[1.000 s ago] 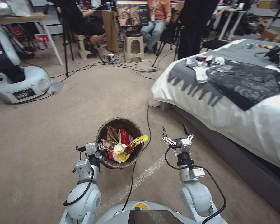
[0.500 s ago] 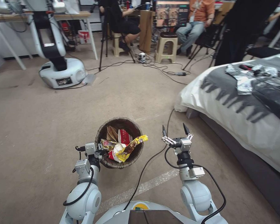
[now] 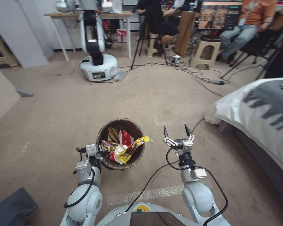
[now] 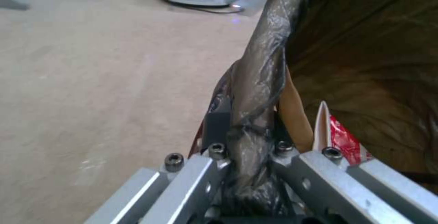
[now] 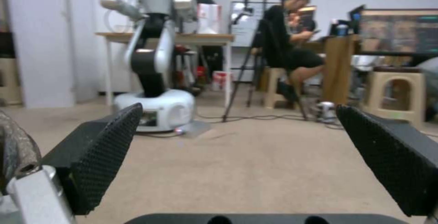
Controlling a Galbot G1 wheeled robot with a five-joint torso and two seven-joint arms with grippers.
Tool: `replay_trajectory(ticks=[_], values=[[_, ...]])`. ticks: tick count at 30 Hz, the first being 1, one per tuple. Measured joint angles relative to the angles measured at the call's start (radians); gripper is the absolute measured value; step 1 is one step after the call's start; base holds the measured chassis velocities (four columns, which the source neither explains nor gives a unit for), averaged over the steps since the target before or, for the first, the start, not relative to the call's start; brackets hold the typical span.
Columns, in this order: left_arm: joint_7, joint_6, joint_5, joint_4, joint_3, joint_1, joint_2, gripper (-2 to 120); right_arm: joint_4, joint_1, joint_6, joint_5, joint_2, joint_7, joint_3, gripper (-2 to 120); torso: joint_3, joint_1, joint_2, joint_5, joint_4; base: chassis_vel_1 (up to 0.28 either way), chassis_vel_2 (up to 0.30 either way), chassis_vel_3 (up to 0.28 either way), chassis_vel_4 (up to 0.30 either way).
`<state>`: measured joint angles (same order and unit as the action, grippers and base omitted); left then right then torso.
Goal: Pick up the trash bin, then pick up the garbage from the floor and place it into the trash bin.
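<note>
In the head view the trash bin [image 3: 137, 156], a small round bucket with a dark brown bag over its rim, hangs just ahead of my left arm. My left gripper [image 3: 100, 154] is shut on its near rim; the left wrist view shows the bag-covered rim [image 4: 260, 80] pinched between the jaws. Garbage lies inside: a yellow wrapper [image 3: 132, 147] poking over the edge, a red wrapper [image 3: 125, 138] and crumpled brown paper [image 3: 112, 135]. To the bin's right, my right gripper [image 3: 175, 128] is held up, open and empty. Its black pads [image 5: 107, 155] stand wide apart.
A bed [image 3: 261, 110] fills the right side. Another white robot [image 3: 97, 59] stands ahead by a table [image 3: 88, 15]. A black cable [image 3: 147, 182] and a tape stripe [image 3: 147, 194] cross the carpet near my base. Grey cloth [image 3: 9, 207] lies at bottom left, a beige panel [image 3: 0, 97] at left.
The whole picture has slid to the right, so the camera has turned left. The bin and both grippers keep their places relative to me.
</note>
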<state>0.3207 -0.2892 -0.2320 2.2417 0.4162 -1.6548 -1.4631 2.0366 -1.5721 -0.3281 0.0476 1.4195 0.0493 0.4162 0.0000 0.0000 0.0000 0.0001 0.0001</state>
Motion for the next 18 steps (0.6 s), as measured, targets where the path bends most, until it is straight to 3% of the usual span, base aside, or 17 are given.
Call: replay_trajectory(ticks=[18], values=[[0.001,0.019,0.010,-0.023,-0.005,0.004,0.000,2,0.004,-0.004,0.000,-0.003,0.000,-0.001,0.000,100,0.000,0.000,0.000,-0.0001,0.0002,0.107,0.115,0.112,0.112]])
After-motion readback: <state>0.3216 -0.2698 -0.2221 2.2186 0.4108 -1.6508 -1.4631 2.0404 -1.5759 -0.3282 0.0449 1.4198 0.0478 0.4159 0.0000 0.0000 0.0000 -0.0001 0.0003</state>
